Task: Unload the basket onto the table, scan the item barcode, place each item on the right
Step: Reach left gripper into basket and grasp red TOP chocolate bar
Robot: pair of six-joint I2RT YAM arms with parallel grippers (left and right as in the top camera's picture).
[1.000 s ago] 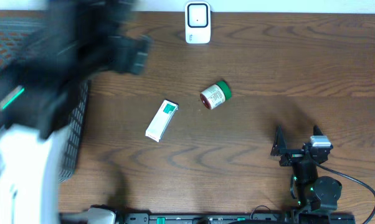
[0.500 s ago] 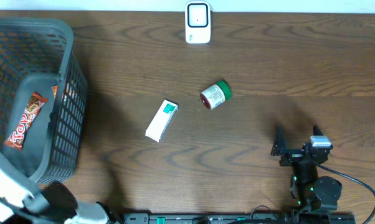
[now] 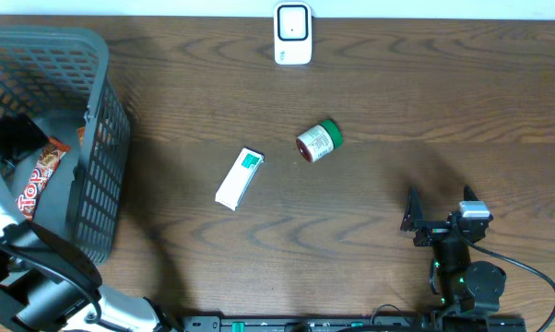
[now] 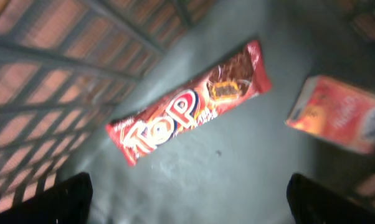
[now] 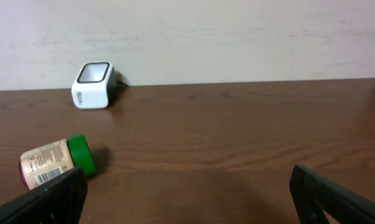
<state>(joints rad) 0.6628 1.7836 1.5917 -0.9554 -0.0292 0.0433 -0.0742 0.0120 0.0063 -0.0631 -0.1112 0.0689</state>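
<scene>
Left gripper (image 4: 187, 186): wide apart, empty, above candy bar (image 4: 187, 109).
Right gripper (image 5: 189, 177): wide apart, empty.
Risk: the flat, shiny wrapper may slip away.

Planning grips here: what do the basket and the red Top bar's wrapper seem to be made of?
basket: likely moulded plastic, matte dark grey, going by its regular lattice wall.
Top bar wrapper: apparently thin printed film, glossy, judging by its sheen.

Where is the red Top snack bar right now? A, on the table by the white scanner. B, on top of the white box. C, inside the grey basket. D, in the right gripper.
C: the red Top bar lies flat on the floor of the grey basket, with the mesh walls around it.
</scene>
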